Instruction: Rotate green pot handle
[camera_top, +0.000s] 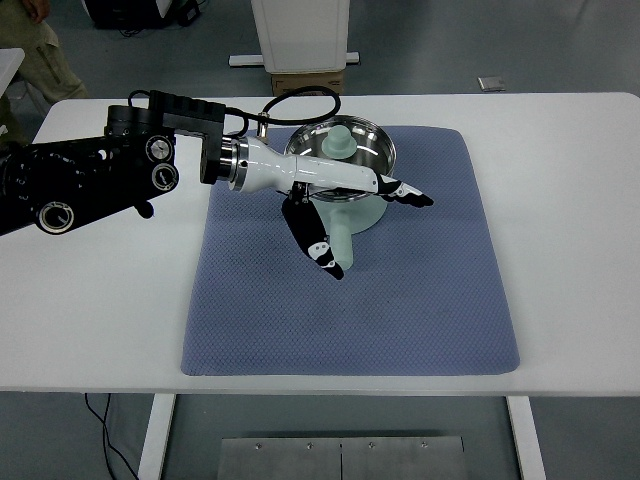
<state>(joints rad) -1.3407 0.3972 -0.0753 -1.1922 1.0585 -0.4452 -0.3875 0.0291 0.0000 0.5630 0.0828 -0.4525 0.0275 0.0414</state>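
Evidently the green pot (345, 170) sits toward twelve o'clock on the blue mat (420, 300), which probably serves to cushion it and keep it from skidding on the white table (570, 200) while it is turned. Its pale green handle (343, 240) sticks out from the pot's near wall toward about six o'clock, and some rounded pale green object lies inside the steel bowl; what it is I cannot tell. The left hand (345, 215) reaches in from nine o'clock, its white forearm laid across the pot's near rim, fingers spread apart and clamped on nothing: the thumb (320, 245) points down toward five o'clock just beside the handle's left flank, while the other fingers (405, 193) stretch toward three o'clock past the pot's wall. That straddling pose looks suited to sweeping the handle sideways rather than gripping it. Whether the thumb actually touches the handle is unclear. The right arm is out of view.
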